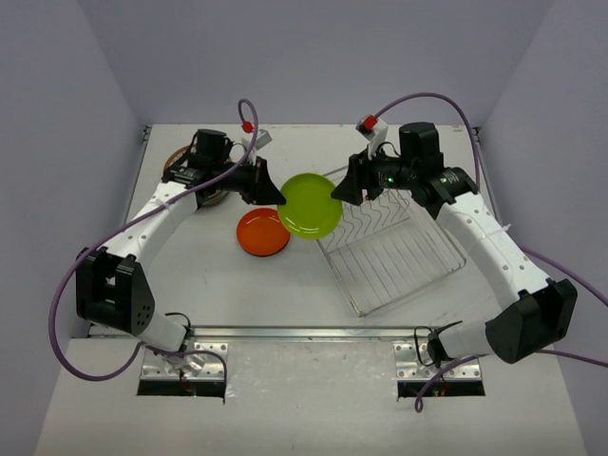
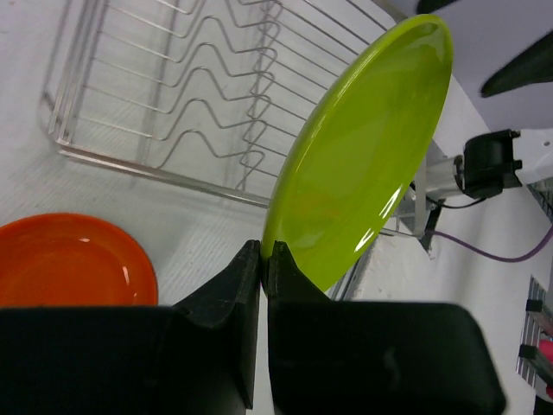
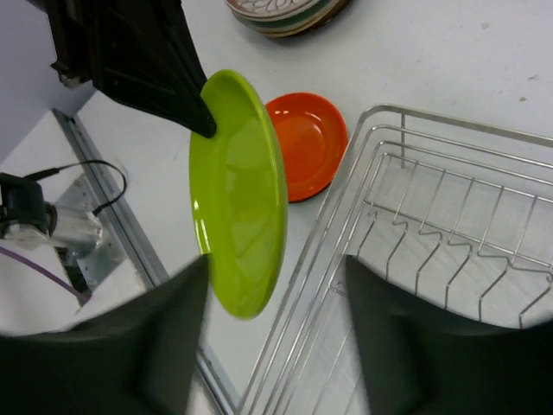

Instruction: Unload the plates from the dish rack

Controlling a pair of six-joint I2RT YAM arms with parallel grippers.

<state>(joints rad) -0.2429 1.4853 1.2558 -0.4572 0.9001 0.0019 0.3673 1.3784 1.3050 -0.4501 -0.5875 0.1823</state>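
Pinching the lime plate (image 1: 310,205) by its rim at centre frame, the left gripper (image 1: 277,197) holds it tilted; the right gripper (image 1: 338,193) gapes open alongside.

White table (image 1: 199,285) fills the middle, a pale board (image 1: 313,408) sitting just near of it. A metal rail (image 1: 304,332) runs left to right along the table's near edge. Two metal mounts, left (image 1: 215,353) and right (image 1: 407,353), lie just near of that rail. Plain lilac-grey walls (image 1: 313,57) close off far, left and right.

Lime green plate (image 1: 309,204), orange plate (image 1: 262,232), silver wire rack (image 1: 394,252), perhaps striped cream plates (image 3: 281,15)
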